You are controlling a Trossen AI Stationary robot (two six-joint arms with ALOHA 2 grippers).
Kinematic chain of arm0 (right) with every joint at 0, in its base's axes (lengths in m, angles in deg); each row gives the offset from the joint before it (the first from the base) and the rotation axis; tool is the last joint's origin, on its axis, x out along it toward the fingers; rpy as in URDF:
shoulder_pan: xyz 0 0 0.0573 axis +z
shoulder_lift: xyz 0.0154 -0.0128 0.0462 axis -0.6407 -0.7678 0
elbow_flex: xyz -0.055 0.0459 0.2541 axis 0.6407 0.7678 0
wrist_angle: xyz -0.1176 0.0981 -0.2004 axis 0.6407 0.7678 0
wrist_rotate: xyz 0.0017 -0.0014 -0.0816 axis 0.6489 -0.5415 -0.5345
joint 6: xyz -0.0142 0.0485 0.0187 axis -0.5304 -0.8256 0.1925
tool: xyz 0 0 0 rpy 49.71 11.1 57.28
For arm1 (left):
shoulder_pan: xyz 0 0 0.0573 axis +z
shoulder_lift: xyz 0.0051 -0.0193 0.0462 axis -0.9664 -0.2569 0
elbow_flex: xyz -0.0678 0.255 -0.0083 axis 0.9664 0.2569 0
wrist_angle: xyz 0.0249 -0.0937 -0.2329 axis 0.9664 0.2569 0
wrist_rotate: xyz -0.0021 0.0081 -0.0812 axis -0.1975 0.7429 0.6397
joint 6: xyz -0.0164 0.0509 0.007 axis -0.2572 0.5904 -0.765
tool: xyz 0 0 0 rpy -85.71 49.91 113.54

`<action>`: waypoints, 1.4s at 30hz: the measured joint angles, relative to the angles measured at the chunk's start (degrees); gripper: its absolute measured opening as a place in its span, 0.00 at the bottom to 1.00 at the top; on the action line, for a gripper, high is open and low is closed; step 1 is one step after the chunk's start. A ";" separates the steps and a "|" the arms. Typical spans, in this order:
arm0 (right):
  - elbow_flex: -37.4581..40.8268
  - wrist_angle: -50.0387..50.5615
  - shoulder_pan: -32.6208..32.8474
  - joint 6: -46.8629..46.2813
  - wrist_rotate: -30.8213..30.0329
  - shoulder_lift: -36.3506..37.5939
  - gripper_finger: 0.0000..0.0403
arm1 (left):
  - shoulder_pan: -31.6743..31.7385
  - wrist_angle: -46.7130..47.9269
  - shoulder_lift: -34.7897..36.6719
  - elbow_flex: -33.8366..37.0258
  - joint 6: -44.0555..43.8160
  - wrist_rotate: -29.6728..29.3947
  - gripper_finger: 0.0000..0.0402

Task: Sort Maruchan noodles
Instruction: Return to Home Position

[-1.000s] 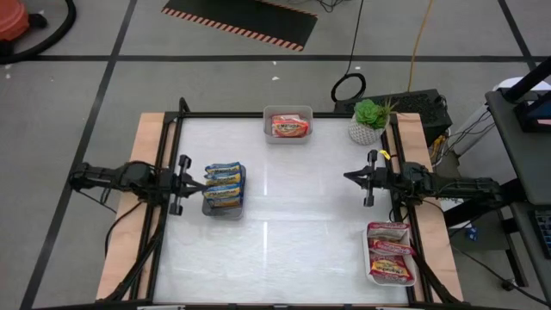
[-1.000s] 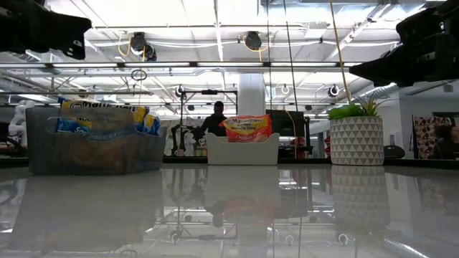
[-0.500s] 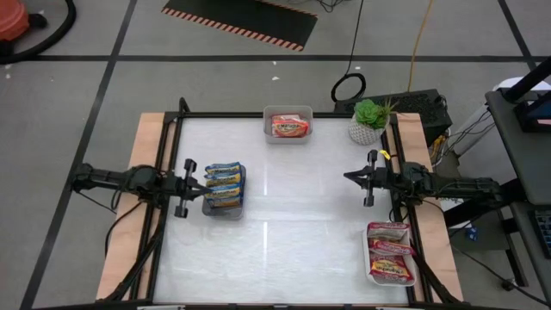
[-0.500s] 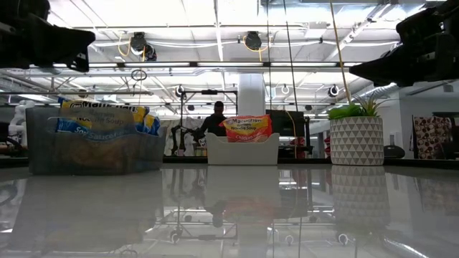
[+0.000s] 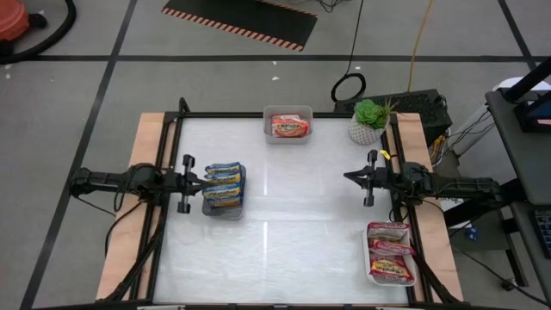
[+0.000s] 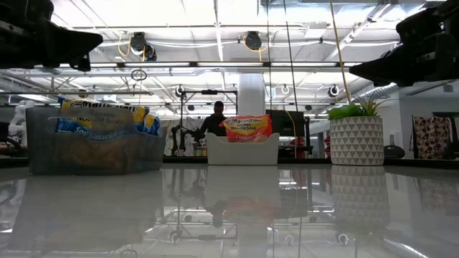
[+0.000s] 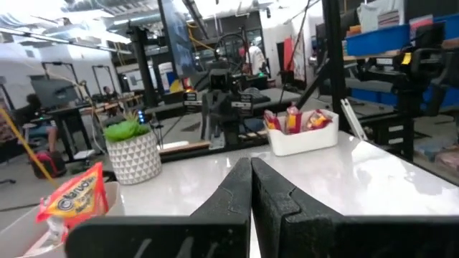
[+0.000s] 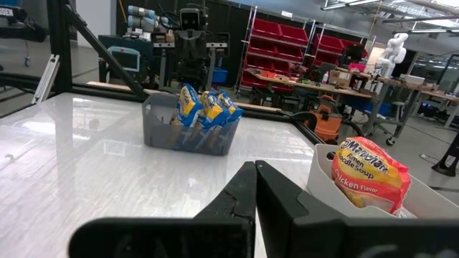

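Note:
Blue-and-yellow noodle packets (image 5: 225, 182) stand on edge in a grey tray (image 8: 188, 136) at the table's left. One orange packet (image 5: 289, 127) stands in a white tray (image 5: 288, 136) at the far edge. Maroon-and-silver packets (image 5: 390, 250) lie in a white tray (image 7: 301, 140) at the near right corner. My left gripper (image 5: 203, 181) is shut and empty; it hovers level just left of the grey tray and higher than its rim. Across the table, my right gripper (image 5: 347, 176) is shut too, level, over the table's right side, holding nothing.
A potted green plant (image 5: 368, 120) in a white patterned pot stands at the far right corner. The glossy white tabletop (image 5: 284, 207) stretches bare between the grey tray and the right gripper. A black frame rail (image 5: 258, 115) borders the table.

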 joint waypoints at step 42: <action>-0.01 0.02 0.01 0.02 0.00 0.00 0.00 | 7.79 5.24 -0.13 -0.04 -13.39 8.70 0.00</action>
